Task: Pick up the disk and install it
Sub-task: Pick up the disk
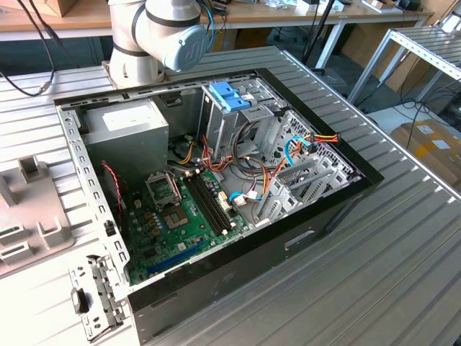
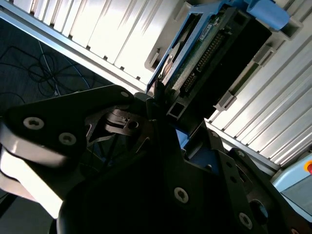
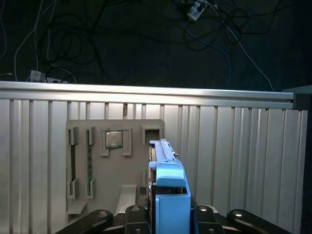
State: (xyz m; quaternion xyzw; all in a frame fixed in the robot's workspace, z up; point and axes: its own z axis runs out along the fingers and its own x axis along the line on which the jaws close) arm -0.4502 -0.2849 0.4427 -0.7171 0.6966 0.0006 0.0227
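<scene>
The disk (image 3: 168, 187) stands edge-on between my gripper's (image 3: 169, 217) two black fingers (image 3: 136, 214), its blue plastic rail facing the first wrist view. In the second wrist view the disk (image 2: 214, 48) shows its green circuit-board side and a blue side rail, reaching out from the gripper (image 2: 163, 114) over ribbed metal table top. The gripper is shut on the disk and holds it off the table. In the exterior view the open computer case (image 1: 317, 216) lies on the table, and its grey drive cage with blue clips (image 1: 230, 97) stands at the back.
A grey fixture plate (image 3: 97, 165) holding a processor chip (image 3: 114, 139) and memory sticks lies beneath the disk; the plate (image 1: 29, 209) sits at the exterior view's left. Inside the case are a power-supply box (image 1: 126, 122), a motherboard (image 1: 180, 216) and loose cables (image 1: 302, 144). The arm's base (image 1: 155, 36) stands behind the case.
</scene>
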